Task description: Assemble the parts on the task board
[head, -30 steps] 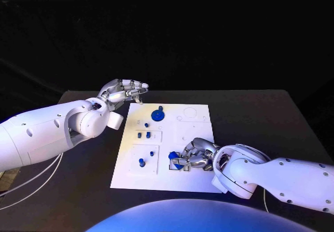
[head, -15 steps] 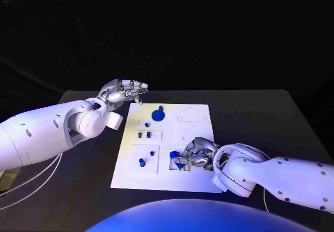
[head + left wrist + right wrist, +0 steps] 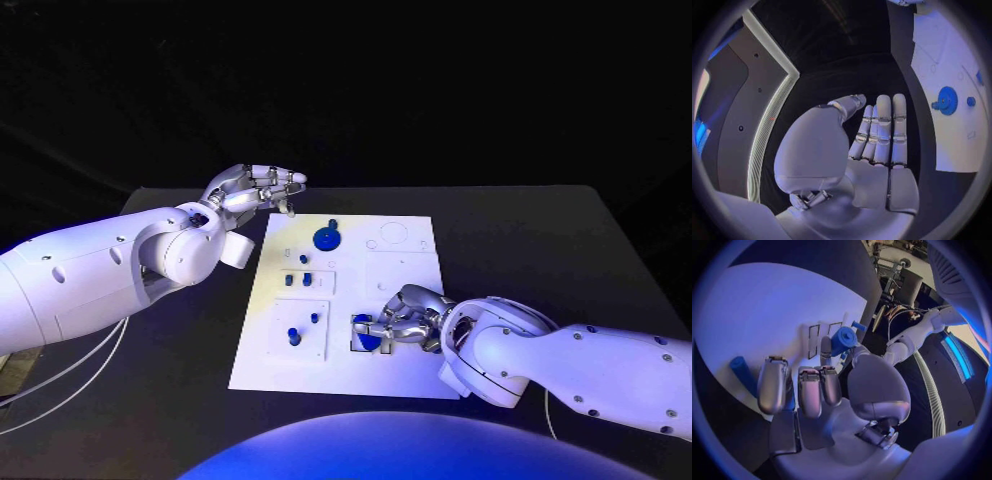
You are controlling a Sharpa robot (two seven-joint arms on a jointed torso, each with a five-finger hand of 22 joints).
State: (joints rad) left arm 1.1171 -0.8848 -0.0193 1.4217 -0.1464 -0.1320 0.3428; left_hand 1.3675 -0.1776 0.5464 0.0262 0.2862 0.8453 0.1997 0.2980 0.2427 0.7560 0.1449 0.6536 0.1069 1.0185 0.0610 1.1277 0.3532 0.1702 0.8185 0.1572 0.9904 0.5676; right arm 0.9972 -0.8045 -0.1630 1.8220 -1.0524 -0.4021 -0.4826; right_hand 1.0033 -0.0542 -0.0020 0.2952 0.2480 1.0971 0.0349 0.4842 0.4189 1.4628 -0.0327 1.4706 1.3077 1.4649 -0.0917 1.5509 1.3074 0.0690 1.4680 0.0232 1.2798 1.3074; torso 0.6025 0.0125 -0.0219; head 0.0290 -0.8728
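Note:
The white task board (image 3: 389,285) lies in the middle of the black table. My right hand (image 3: 404,320) rests low over its near right part and pinches a short blue cylinder (image 3: 365,337) between thumb and fingers; the right wrist view shows that cylinder (image 3: 844,340) at the fingertips of the hand (image 3: 817,390). A second blue piece (image 3: 742,371) is held in the hand's curled fingers. A blue gear (image 3: 327,239) sits at the far end. My left hand (image 3: 257,188) hovers off the board's far left corner, holding nothing, with fingers straight (image 3: 882,132).
Several small blue parts stand in the board's left column, among them one (image 3: 304,260) below the gear and one (image 3: 294,337) near the front. The left wrist view shows the gear (image 3: 946,100) on the board (image 3: 942,55). Bare black table surrounds the board.
My right hand's fingers have shifted slightly around the blue cylinder, staying in the same spot. The left hand has not moved.

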